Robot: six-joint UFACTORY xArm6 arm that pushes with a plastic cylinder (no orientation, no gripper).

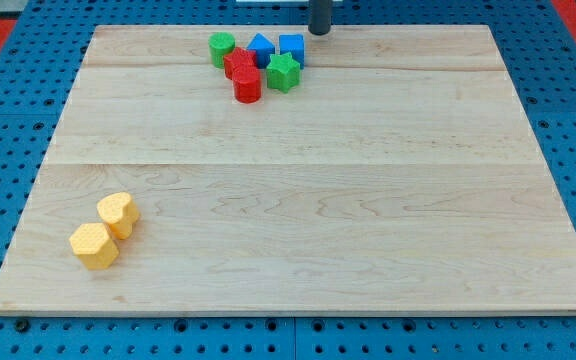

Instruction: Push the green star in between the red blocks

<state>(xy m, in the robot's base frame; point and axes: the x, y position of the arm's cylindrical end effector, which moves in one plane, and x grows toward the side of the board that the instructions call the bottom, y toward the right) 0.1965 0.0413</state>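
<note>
The green star (283, 72) lies near the view's top, at the right of a tight cluster. Two red blocks sit just to its left: a red cylinder (247, 86) in front and another red block (236, 63) behind it, touching each other. My tip (320, 32) is at the top edge of the board, up and to the right of the green star, a short gap from the cluster. The rod rises out of the view.
A green cylinder (222, 48), a blue triangular block (260, 47) and a blue cube (291, 47) crowd the cluster's far side. Two yellow blocks (105, 232) lie at the lower left. The wooden board (298, 200) rests on a blue pegboard.
</note>
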